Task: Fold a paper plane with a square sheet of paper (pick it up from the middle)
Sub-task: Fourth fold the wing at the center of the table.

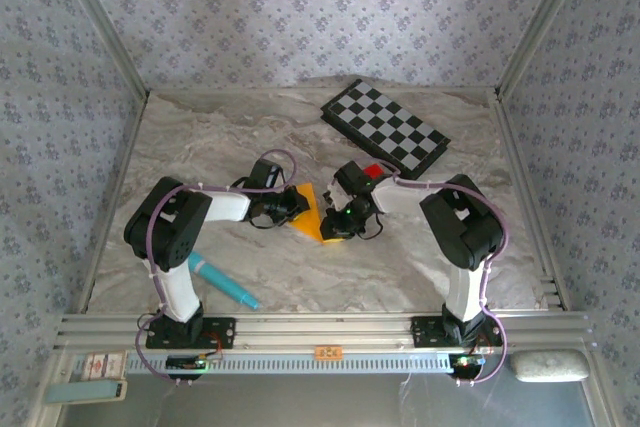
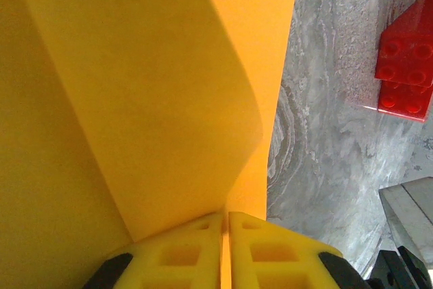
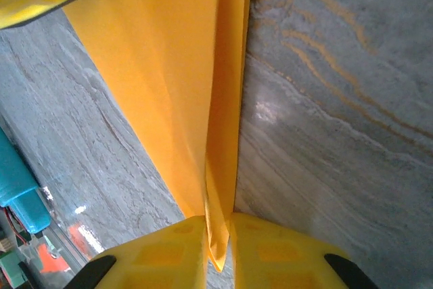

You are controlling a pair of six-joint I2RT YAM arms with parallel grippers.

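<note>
The square sheet of paper [image 1: 311,210], orange-yellow and folded into a narrow pointed shape, hangs between my two grippers just above the middle of the table. My left gripper [image 1: 296,205] is nearly shut on its left side; in the left wrist view the yellow fingertips [image 2: 203,235] stand a narrow gap apart, with the paper [image 2: 155,99] showing between them. My right gripper [image 1: 337,226] is at the pointed end. In the right wrist view the jaws of my right gripper [image 3: 218,220] stand slightly apart, with the folded tip of the paper [image 3: 176,65] loose between them and table showing through the gap.
A small red block [image 1: 373,171] [image 2: 406,59] lies just behind the right gripper. The black-and-white checkerboard [image 1: 385,127] sits at the back right. A teal marker [image 1: 222,280] [image 3: 17,187] lies near the left arm's base. Patterned walls close in the table.
</note>
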